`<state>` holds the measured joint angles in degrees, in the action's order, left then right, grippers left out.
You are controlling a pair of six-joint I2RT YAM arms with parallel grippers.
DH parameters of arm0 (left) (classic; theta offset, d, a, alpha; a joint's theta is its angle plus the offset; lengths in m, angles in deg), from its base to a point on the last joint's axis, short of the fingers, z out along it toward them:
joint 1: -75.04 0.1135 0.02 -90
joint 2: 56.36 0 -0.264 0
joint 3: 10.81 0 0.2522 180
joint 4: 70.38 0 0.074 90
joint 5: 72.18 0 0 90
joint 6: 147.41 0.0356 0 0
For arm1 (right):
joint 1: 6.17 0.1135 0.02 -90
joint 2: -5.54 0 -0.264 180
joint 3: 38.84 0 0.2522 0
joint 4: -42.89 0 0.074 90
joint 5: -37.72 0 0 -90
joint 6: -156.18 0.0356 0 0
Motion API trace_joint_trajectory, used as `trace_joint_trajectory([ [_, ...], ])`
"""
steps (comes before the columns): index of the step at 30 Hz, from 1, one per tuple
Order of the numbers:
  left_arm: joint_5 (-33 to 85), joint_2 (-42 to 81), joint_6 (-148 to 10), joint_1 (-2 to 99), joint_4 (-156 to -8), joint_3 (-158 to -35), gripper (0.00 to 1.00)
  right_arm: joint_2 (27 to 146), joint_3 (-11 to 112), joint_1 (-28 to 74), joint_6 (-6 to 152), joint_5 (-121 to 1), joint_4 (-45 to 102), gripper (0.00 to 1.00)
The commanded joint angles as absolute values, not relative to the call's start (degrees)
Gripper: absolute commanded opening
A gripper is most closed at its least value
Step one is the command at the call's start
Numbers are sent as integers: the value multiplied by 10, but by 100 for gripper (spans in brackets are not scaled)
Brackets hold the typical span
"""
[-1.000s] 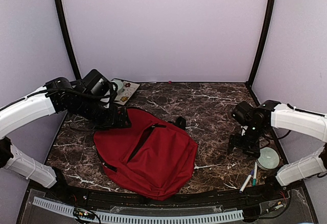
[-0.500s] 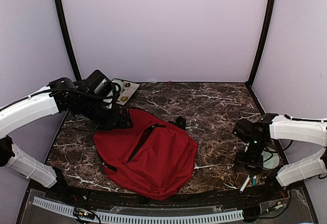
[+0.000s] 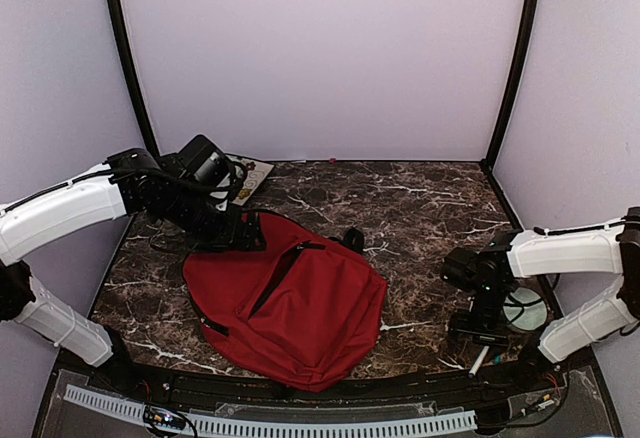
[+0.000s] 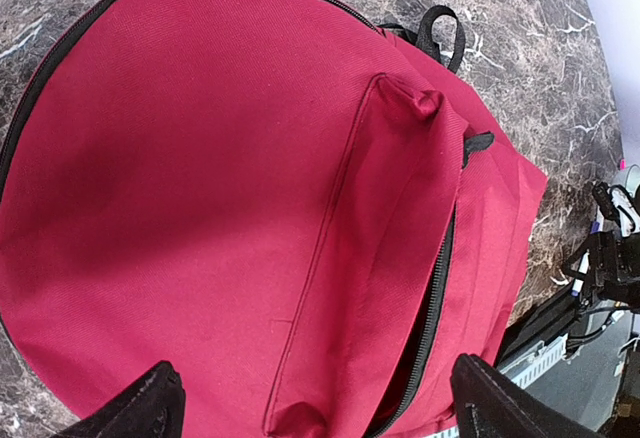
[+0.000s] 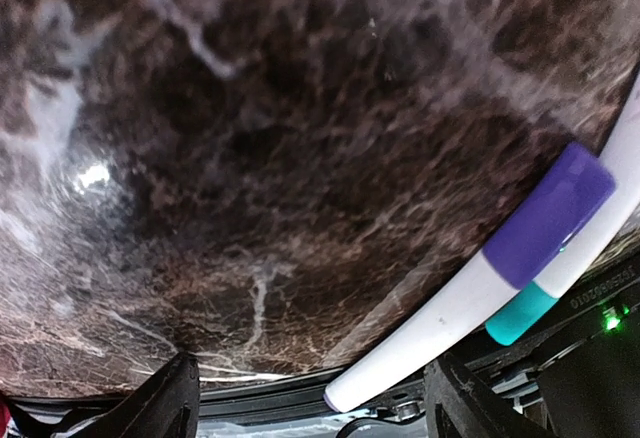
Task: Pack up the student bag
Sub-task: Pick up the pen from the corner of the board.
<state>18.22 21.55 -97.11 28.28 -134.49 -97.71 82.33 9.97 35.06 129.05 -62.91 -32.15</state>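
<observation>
The student bag (image 3: 290, 303) is a large dark-red backpack lying flat at the table's front middle, its front pocket zipper (image 4: 436, 298) partly open. It fills the left wrist view (image 4: 200, 188). My left gripper (image 3: 243, 233) hovers over the bag's far left edge, open and empty (image 4: 315, 418). My right gripper (image 3: 478, 335) is open and low over the table's front right. Between its jaws lies the end of a white marker with a purple cap (image 5: 470, 298), beside a teal-capped marker (image 5: 525, 315). Both markers show in the top view (image 3: 482, 356).
A round pale tape roll or disc (image 3: 524, 310) lies at the right edge behind the right arm. A card with pictures (image 3: 250, 178) lies at the back left by the left arm. The table's front rail (image 3: 300, 398) runs close to the markers.
My right gripper has moved toward the front edge and down over the markers. My left gripper has shifted slightly right over the bag's far edge. The bag has not moved.
</observation>
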Motion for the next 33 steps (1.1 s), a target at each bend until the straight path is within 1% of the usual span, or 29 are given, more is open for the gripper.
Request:
trace_joint_trajectory([
  [1,186,221,-939,289,-1358,-998,95,837,70,356,1315,-618,-296,77],
  [4,187,228,-923,293,-1361,-1006,95,826,49,355,1330,-630,-258,76],
  [7,189,234,-908,297,-1361,-1012,95,806,26,356,1342,-639,-198,71],
  [8,191,238,-902,299,-1361,-1015,95,798,24,356,1342,-641,-176,65],
  [10,193,246,-891,302,-1364,-1022,95,783,32,357,1343,-637,-134,49],
  [11,194,251,-885,305,-1366,-1028,95,777,38,358,1341,-631,-120,42],
  [13,197,260,-872,309,-1369,-1037,95,771,55,357,1335,-616,-108,25],
  [16,201,276,-858,314,-1370,-1054,95,780,82,358,1322,-603,-95,9],
  [18,206,288,-849,317,-1371,-1066,95,799,101,357,1306,-600,-91,2],
  [19,206,293,-846,318,-1373,-1073,95,813,112,358,1296,-599,-89,0],
  [21,207,302,-838,318,-1377,-1084,95,846,138,358,1264,-596,-92,0],
  [25,212,307,-826,320,-1377,-1103,94,920,228,359,1187,-582,-103,0],
  [28,232,303,-811,323,-1366,-1118,93,937,310,365,1129,-565,-108,0],
  [33,322,298,-790,325,-1329,-1147,89,944,398,387,1051,-573,-81,0],
])
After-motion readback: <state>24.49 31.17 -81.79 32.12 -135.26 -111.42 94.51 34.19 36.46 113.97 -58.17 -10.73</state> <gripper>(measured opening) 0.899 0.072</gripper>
